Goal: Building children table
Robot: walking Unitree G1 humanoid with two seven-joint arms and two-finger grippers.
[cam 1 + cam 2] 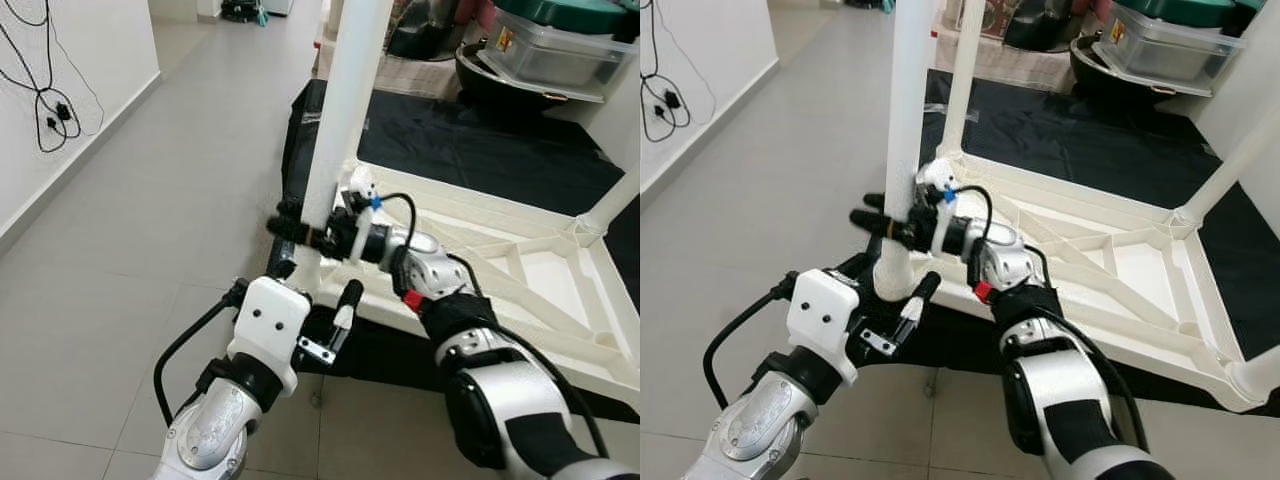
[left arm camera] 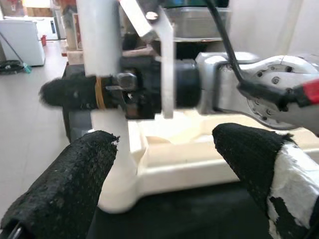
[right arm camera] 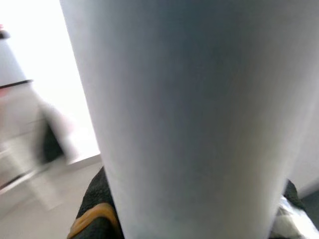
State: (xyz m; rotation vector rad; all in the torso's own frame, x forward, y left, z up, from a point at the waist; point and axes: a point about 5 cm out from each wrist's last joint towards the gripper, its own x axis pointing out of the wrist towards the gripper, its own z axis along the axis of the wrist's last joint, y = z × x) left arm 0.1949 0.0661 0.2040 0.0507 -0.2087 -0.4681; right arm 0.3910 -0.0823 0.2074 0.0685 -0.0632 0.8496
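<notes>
— Why does the white leg [image 1: 340, 110] stand upright?
— The children's table [image 1: 520, 270] lies upside down on a black mat [image 1: 470, 140]; the leg sits in its near corner socket.
— The pincers?
— Right pincer [image 1: 305, 232] clenched on the leg, moving it quickly (and the table with it). Left pincer [image 1: 315, 300] released, spread beside the leg's base.

Smooth white plastic table leg [image 1: 345, 110]; glossy floor tiles [image 1: 130, 250].
</notes>
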